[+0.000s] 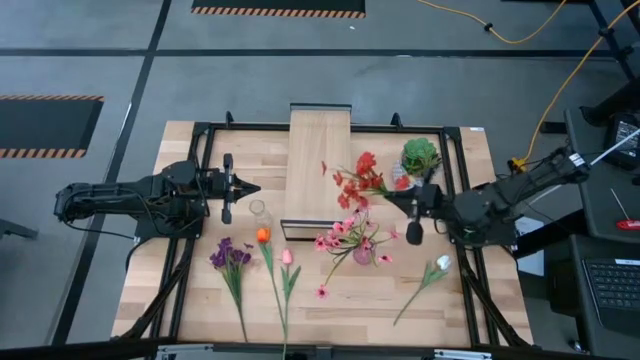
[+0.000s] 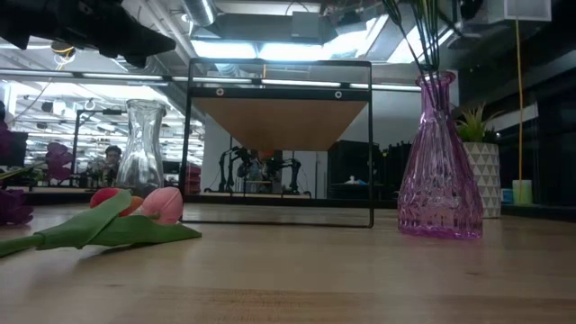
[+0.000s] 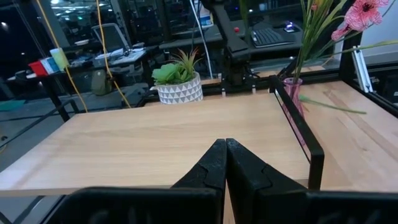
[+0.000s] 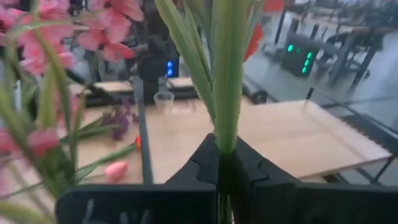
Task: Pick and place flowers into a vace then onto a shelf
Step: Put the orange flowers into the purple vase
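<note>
My right gripper (image 1: 387, 199) is shut on the green stem of the red flowers (image 1: 358, 180), right of the shelf (image 1: 318, 165) and beyond the pink vase (image 2: 439, 171). Pink blossoms (image 1: 345, 235) stand with their stems in that vase. A clear vase (image 1: 258, 210) stands left of the shelf's near end. On the table lie purple flowers (image 1: 230, 258), an orange tulip (image 1: 263, 236), a pink tulip (image 1: 287, 258) and a white bud (image 1: 440, 265). My left gripper (image 1: 252, 187) is shut on nothing, left of the shelf. My right gripper pinches the red flowers' leafy green stem (image 4: 224, 140) between its two fingers. The fingers come nearly level from the table's right and lie across the stem. The stem and leaves rise past the fingers toward the red blooms (image 4: 254, 37). The gripper hides the stem's lower end.
A round green plant in a white pot (image 1: 420, 155) stands at the far right, close behind my right arm. The dark frame rails (image 1: 200, 150) run along the table's sides. There is bare tabletop between the lying flowers near the front edge.
</note>
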Available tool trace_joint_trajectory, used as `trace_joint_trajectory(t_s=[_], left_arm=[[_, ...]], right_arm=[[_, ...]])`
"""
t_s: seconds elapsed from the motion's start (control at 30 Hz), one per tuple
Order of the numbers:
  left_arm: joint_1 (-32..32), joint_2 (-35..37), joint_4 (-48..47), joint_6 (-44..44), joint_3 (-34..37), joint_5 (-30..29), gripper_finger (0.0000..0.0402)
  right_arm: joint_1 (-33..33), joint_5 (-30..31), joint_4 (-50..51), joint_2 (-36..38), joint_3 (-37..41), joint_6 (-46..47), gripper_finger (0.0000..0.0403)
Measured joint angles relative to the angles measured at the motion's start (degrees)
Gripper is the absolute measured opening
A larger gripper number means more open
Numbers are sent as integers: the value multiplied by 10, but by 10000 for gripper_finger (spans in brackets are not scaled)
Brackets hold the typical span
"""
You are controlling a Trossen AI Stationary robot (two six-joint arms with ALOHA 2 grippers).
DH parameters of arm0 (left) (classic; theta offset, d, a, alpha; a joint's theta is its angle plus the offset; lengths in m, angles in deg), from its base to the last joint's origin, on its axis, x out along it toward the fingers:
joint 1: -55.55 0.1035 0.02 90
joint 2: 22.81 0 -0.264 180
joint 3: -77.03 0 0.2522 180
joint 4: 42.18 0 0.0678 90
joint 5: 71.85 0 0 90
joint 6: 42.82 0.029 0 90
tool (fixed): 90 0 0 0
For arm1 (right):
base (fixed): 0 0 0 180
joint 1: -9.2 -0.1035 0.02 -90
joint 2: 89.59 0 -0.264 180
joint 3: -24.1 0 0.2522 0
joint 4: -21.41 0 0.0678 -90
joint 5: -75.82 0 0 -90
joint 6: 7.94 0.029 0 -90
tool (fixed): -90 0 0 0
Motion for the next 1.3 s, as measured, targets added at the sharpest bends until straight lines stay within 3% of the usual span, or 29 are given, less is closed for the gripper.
trace_joint_trajectory(t_s=[0.3,0.4,1.03,1.3], left_arm=[[0,0,0,0,0,0,4],[0,0,0,0,0,0,4],[0,0,0,0,0,0,4],[0,0,0,0,0,0,4]], right_arm=[[5,-5,-346,2,148,-99,9],[-6,-14,-413,2,181,-130,9],[-20,-45,-438,-4,202,-156,9],[-20,-45,-510,-19,203,-204,9]])
